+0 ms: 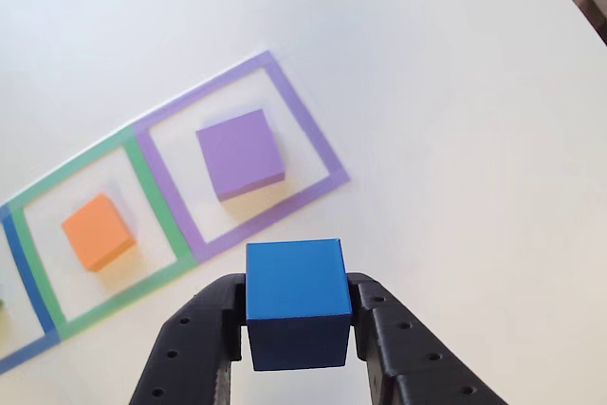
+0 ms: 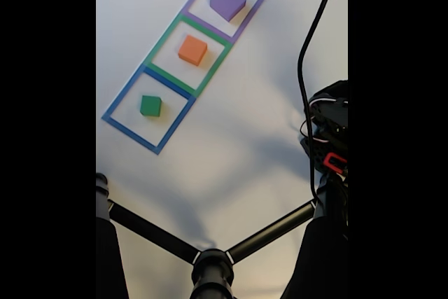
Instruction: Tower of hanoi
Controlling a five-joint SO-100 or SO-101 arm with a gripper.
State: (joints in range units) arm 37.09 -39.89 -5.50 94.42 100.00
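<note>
The claw grips a blue cube (fingers pressed against both sides) above the white table.

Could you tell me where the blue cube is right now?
In the other view, the blue cube sits clamped in the gripper at bottom centre, just below the purple square outline holding the purple cube.

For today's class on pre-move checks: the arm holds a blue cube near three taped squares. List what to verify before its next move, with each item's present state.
1. Hand shut on the blue cube: ok.
2. Cube sits level between the fingers: ok.
3. Purple cube lies inside the purple square: ok.
4. Orange cube lies inside the green square: ok.
5. Green cube lies inside the blue square: ok.
6. Blue cube's height above the table: cannot tell.
</note>
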